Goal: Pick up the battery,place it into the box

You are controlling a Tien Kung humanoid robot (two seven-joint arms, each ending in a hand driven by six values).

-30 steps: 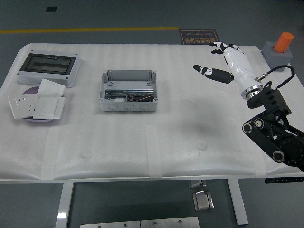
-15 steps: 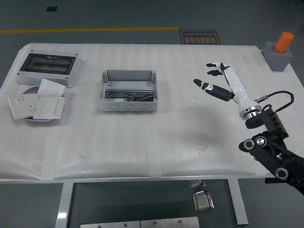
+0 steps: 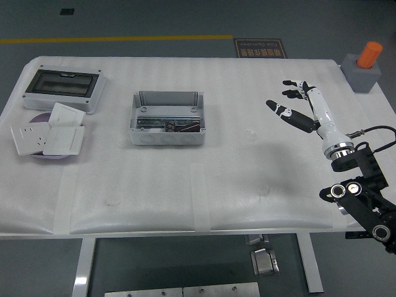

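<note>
The open grey box [image 3: 167, 117] stands left of the table's centre. On its floor, among metal parts, lies a small dark object [image 3: 175, 128]; whether it is the battery I cannot tell. My right hand [image 3: 281, 98], white with black fingertips, hovers over the table's right side, well clear of the box. Its fingers are spread and hold nothing. The black right forearm [image 3: 362, 192] comes in from the lower right corner. My left arm does not show.
A grey enclosure with a dark window [image 3: 62, 90] sits at the far left. In front of it is a purple plate [image 3: 38, 119] carrying white socket panels. A grey block with an orange cylinder [image 3: 365, 62] stands at the far right corner.
My right arm has drawn back toward the lower right; the hand moved level away from the far edge, turned narrower to the camera and stayed spread. The box and its contents have not moved.
</note>
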